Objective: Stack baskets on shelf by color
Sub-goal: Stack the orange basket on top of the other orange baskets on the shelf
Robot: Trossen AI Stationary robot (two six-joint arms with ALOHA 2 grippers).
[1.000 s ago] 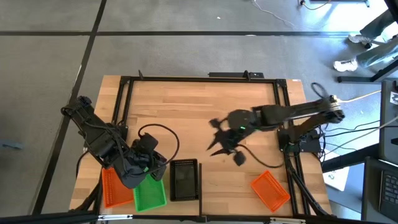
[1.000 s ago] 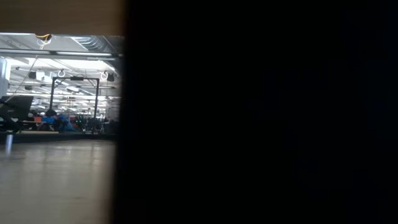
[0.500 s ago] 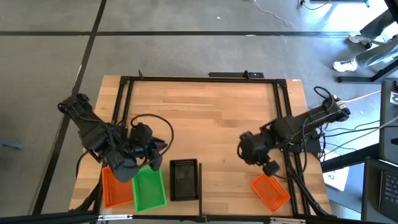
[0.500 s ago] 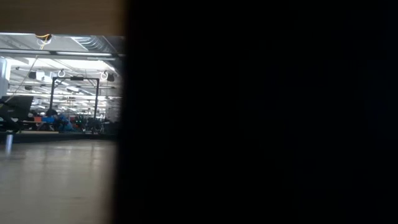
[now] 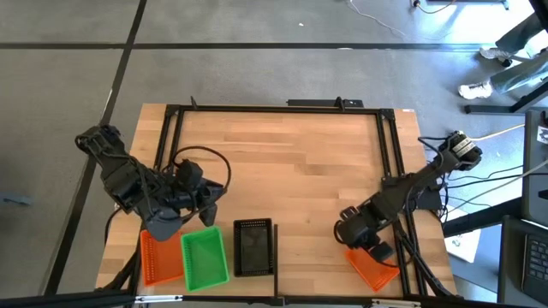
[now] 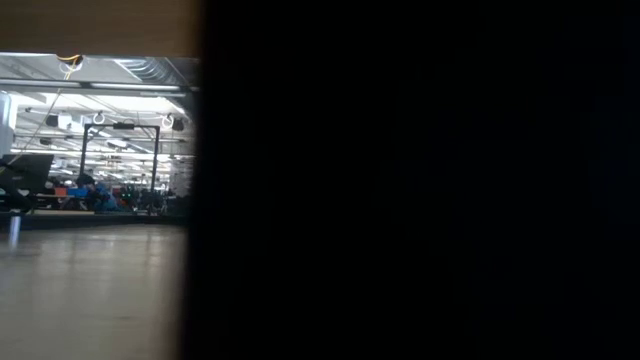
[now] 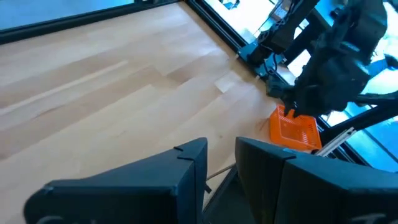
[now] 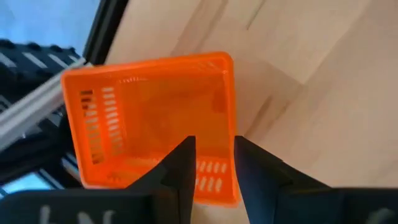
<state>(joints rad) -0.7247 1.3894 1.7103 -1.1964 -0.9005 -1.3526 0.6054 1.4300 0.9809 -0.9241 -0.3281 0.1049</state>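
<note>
The right end effector (image 5: 374,249) hangs over the near right corner of the pale wooden plank desk (image 5: 282,162). In the right wrist view its two dark fingers (image 8: 180,163) stand a small gap apart, one on each side of the side wall of a bright orange rectangular plastic basket (image 8: 149,118). I cannot tell if they already press this wall. The basket has thin slotted lattice sides and a smooth open inside, and it lies slanted beside the black metal frame (image 5: 394,145).

The left end effector (image 5: 205,201) is over the near left part of the desk, above the row of baskets. Its blocky dark fingers (image 7: 186,168) are only a little apart and hold nothing.

Below it, at the near edge, three baskets lie side by side: another orange lattice basket (image 5: 154,257), a bright green one (image 5: 205,258), and a black one (image 5: 253,248). The low view is mostly blocked by something dark.
</note>
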